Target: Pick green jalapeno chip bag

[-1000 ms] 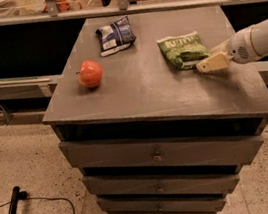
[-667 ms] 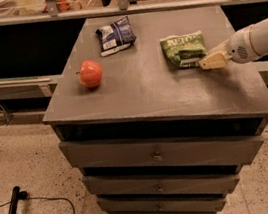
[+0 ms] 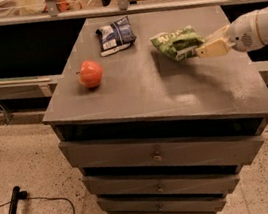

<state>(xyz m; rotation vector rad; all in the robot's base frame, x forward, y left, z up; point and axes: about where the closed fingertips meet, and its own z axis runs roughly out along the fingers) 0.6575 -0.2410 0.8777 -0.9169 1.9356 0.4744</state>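
The green jalapeno chip bag [image 3: 176, 43] is a crinkled green bag with a pale lettered band, at the back right of the grey cabinet top [image 3: 156, 90]. My gripper [image 3: 202, 49] reaches in from the right on a white arm. Its beige fingers [image 3: 211, 47] are closed on the bag's right edge. The bag hangs tilted a little above the surface, with a shadow under it.
A dark blue-and-white snack bag [image 3: 114, 35] lies at the back middle of the top. A red apple [image 3: 90, 73] sits at the left. The cabinet has drawers [image 3: 156, 153] below. A railing and shelf run behind; a cable [image 3: 47, 201] lies on the floor at left.
The gripper has closed on the green bag's right edge and raised it slightly off the top. The apple and the blue bag have not moved.
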